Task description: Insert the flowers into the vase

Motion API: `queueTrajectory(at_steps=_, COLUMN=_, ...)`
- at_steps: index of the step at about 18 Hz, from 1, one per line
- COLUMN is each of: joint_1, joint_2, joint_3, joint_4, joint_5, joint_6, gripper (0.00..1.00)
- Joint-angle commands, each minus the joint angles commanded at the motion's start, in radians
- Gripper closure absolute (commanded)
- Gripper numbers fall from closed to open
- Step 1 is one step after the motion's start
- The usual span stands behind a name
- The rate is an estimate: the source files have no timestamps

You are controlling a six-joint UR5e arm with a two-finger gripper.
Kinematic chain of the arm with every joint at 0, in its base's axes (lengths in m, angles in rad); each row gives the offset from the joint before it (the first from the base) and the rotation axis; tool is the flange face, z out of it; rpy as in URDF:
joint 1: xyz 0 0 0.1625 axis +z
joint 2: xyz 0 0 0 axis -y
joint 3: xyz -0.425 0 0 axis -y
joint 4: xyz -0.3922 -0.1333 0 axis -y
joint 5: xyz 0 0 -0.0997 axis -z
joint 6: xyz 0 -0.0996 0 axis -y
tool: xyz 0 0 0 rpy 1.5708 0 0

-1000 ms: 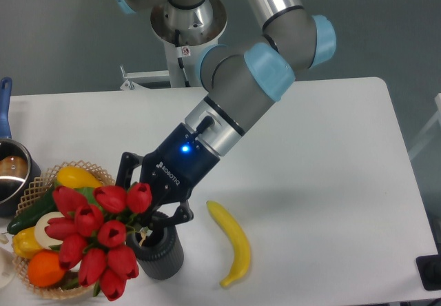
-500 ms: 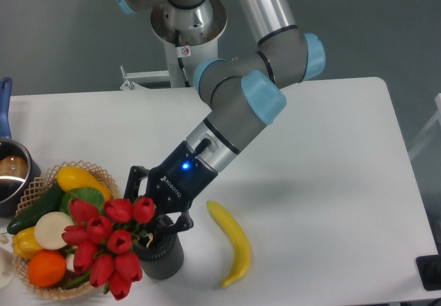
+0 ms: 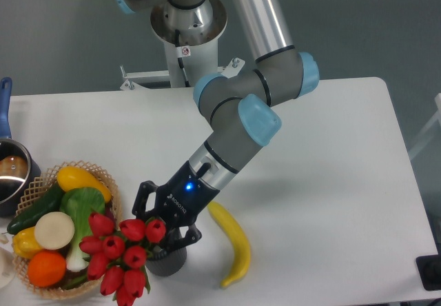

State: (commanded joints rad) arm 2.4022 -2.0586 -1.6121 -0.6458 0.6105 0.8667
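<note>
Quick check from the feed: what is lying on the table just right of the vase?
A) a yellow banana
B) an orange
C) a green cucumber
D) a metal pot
A: a yellow banana lies on the white table to the right of the vase, while the gripper holds the flowers at the vase's mouth.

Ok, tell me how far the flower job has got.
Done: the flowers are picked up and carried to the vase. In hand: the gripper is right above the vase mouth with the bunch; its buds lean out to the camera's left, over the basket edge. I can't see whether the stems are inside. Left: seat the stems, release, withdraw.
</note>
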Motion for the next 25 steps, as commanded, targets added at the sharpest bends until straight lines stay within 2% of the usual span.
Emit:
queueTrajectory(at_steps=3, joint_1=0.0, joint_2=0.023, joint_3=-0.032, joint_4=-0.002, joint_5=0.0, joint_6=-0.002, gripper=0.04)
queueTrajectory(at_steps=4, joint_1=0.003, joint_2=0.029, joint_3=-0.047, joint_4=-0.002, joint_5=0.0, joint_6=0.0, gripper=0.0)
queueTrajectory(at_steps=10, joint_1=0.04, joint_2=0.078, joint_3=-0.127, joint_4=-0.002, joint_5=-0.002, joint_6=0.021, gripper=0.0)
queueTrajectory(at_steps=15, joint_1=0.089, joint_2=0.098, joint_3=-0.146, joint_4=-0.003, joint_5=-0.002, joint_6=0.023, gripper=0.0)
queueTrajectory(at_steps=20, joint_1=0.172, joint_2=0.138, joint_3=-0.167, joint_4=-0.003, joint_5=-0.002, joint_6=0.04, gripper=0.0)
queueTrajectory(at_steps=25, joint_1=0.31, joint_2=0.15, joint_3=-0.173, joint_4=-0.003, joint_5=0.0, joint_6=0.06, gripper=0.0)
